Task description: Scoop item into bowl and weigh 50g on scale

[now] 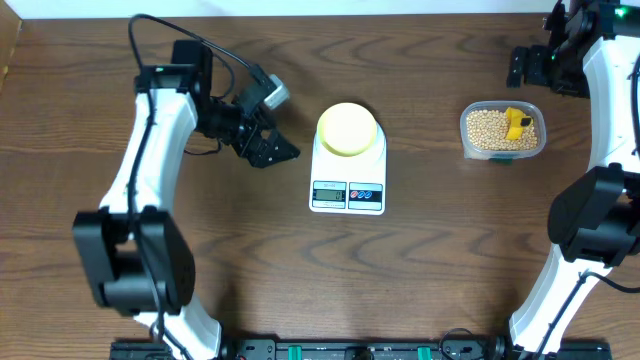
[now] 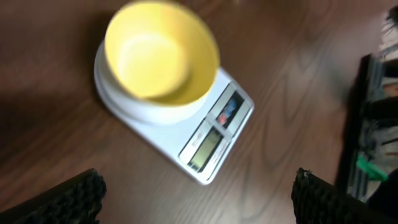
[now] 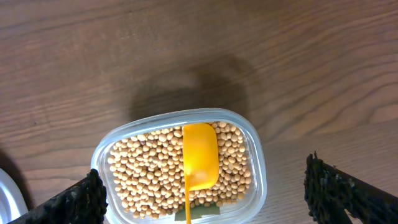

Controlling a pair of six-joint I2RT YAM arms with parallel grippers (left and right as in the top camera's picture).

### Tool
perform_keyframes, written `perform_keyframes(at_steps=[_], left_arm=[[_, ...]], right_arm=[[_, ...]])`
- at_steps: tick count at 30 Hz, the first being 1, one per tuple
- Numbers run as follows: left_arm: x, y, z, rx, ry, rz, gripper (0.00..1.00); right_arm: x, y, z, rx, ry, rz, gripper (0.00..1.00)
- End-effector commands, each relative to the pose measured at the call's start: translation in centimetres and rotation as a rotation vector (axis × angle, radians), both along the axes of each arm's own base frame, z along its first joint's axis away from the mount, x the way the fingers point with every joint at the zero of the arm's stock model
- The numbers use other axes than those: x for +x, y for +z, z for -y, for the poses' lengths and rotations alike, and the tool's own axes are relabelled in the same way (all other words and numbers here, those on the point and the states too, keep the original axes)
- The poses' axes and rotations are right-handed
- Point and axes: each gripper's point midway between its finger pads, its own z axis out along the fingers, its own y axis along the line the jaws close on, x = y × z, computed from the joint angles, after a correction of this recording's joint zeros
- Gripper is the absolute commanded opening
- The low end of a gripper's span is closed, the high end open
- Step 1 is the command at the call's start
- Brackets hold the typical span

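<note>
The pale yellow bowl [image 1: 348, 128] stands empty on the white scale [image 1: 347, 196] at the table's middle; in the left wrist view the bowl [image 2: 160, 56] and scale [image 2: 214, 140] lie ahead of the fingers. My left gripper [image 1: 280, 150] hovers open just left of the scale, holding nothing [image 2: 199, 199]. The beans [image 3: 149, 171] fill a clear tub [image 1: 535, 148] at the right, with a yellow scoop [image 3: 200, 155] lying on them. My right gripper [image 1: 522, 68] is open behind the tub, its fingers straddling the tub in the right wrist view [image 3: 202, 177].
The scale's display and coloured buttons [image 1: 347, 190] face the table's front edge. A black rail [image 2: 373, 143] with green clips runs along the front edge. Bare wooden tabletop [image 1: 440, 260] spreads around the scale and tub.
</note>
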Motion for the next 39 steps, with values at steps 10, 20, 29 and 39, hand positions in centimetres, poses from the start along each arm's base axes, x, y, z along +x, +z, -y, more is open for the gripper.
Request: perform_keyframes(at_steps=[10, 20, 29, 39], left_arm=[[-1.3, 0.7, 1.8, -0.019, 0.103, -0.171, 0.98], [-1.5, -4.8, 2.4, 0.420, 0.406, -0.290, 0.98], [-3.7, -9.8, 5.2, 0.508, 0.469, -0.305, 0.98], [-4.9, -10.9, 6.1, 0.691, 0.447, -0.156, 0.98]], right_arm=[[0.2, 0.5, 0.4, -0.013, -0.007, 0.013, 0.99], [0.2, 0.5, 0.4, -0.013, -0.007, 0.013, 0.99], [0.2, 0.5, 0.4, -0.013, -0.007, 0.013, 0.99], [0.2, 0.5, 0.4, -0.013, -0.007, 0.013, 0.99]])
